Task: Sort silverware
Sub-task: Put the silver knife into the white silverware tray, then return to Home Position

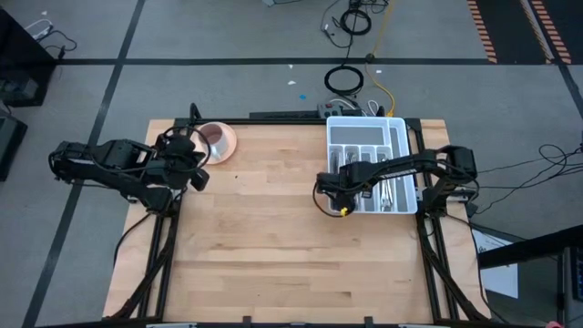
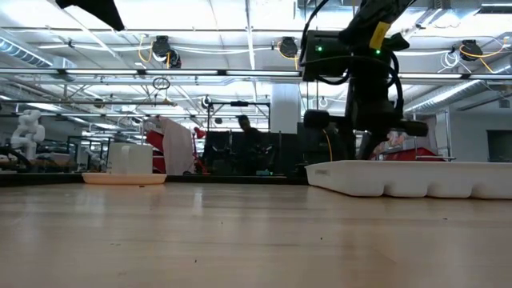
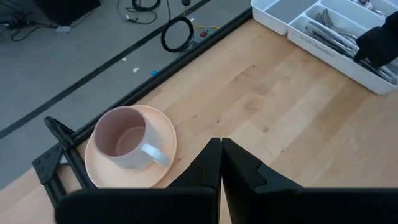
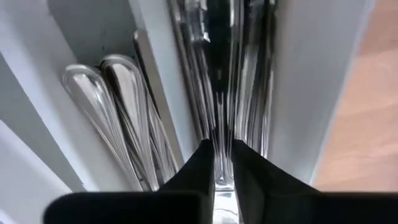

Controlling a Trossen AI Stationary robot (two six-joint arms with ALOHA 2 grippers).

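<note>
Right gripper (image 4: 222,163): down inside the white tray's (image 1: 401,128) outer compartment at its near end, fingers nearly together with a thin gap, pinching the end of one silver piece among the silverware (image 4: 214,68)
Silverware: lying lengthwise in the tray, handles bunched in the neighbouring compartment too
Left gripper (image 3: 221,163): fingers together, empty, above bare table (image 1: 273,255) beside the mug (image 3: 127,138) on its saucer (image 3: 163,134)
</note>
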